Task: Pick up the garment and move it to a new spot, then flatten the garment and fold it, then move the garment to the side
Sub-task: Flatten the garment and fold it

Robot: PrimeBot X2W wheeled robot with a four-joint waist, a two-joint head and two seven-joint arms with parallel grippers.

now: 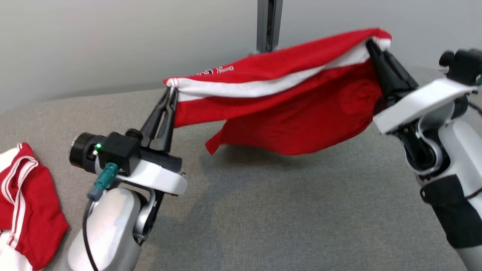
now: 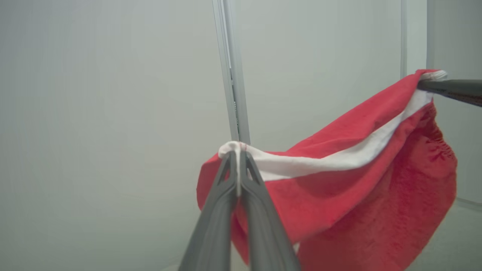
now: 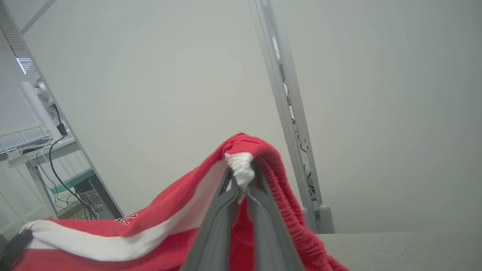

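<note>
Garment: red garment (image 1: 293, 109) with a white stripe and white lettering, stretched in the air between both grippers, with its middle sagging.
Left gripper (image 1: 172, 90): at the cloth's 9 o'clock end, fingers pinched on a white-edged corner.
Right gripper (image 1: 371, 44): at 2 o'clock, clamped on the higher corner.
Table (image 1: 263, 210): grey, fabric-covered, below the cloth.
Second garment (image 1: 26, 203): red and white, crumpled at 8 o'clock.
Post (image 1: 269, 22): grey, upright, at 12 o'clock.

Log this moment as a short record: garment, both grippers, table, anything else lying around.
garment: red garment with a white stripe, held in the air, stretched between both grippers, middle sagging above the table
left gripper: shut on the garment's left corner
right gripper: shut on the garment's right corner, higher up in the head view
table: grey surface
other: second red-and-white garment lying crumpled at the table's left
</note>
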